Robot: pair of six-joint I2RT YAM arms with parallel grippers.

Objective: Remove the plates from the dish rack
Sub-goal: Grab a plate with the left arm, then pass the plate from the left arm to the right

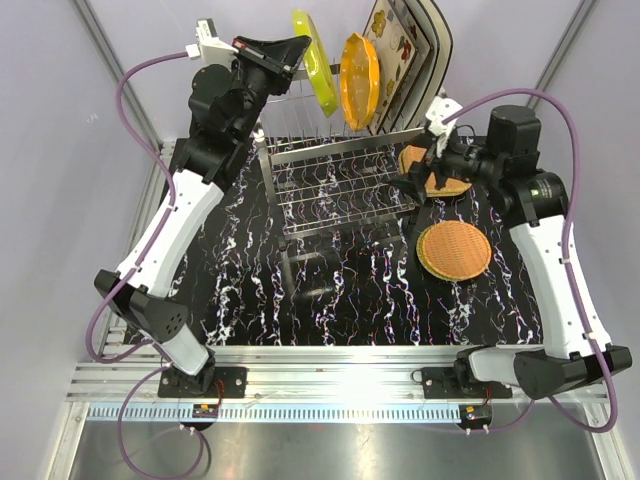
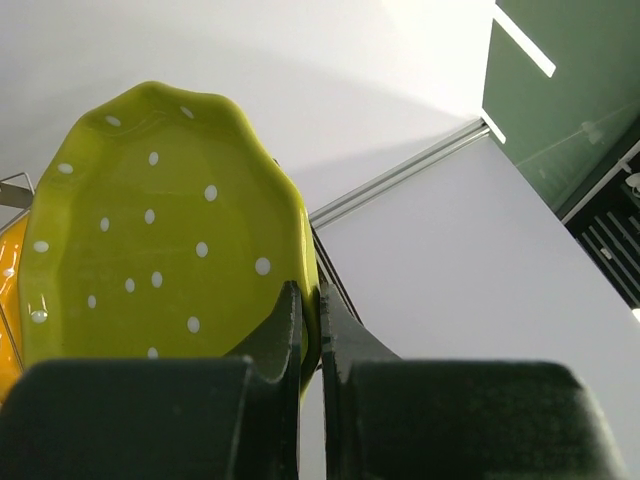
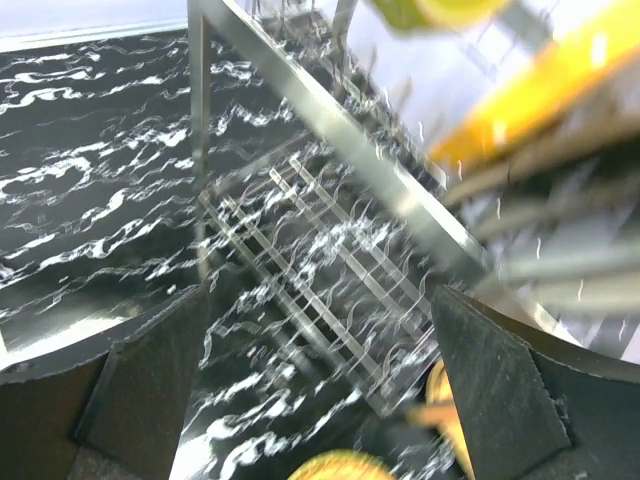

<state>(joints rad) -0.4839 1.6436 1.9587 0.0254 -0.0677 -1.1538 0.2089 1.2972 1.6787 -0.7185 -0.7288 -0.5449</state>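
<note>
My left gripper (image 1: 296,50) is shut on the rim of the yellow-green scalloped plate (image 1: 316,62), which is lifted above the steel dish rack (image 1: 330,180). In the left wrist view the fingers (image 2: 290,330) pinch the edge of the dotted green plate (image 2: 160,230). An orange scalloped plate (image 1: 360,80) and square cream flowered plates (image 1: 405,50) stand in the rack beside it. My right gripper (image 1: 418,178) is open and empty, high above the table by the rack's right end and over a tan woven plate (image 1: 440,180). A second tan woven plate (image 1: 454,250) lies on the table.
The black marbled table (image 1: 250,290) carries the rack. In the right wrist view the rack's wire shelf (image 3: 330,250) fills the space between the open fingers (image 3: 150,390). Pale walls enclose the back and sides.
</note>
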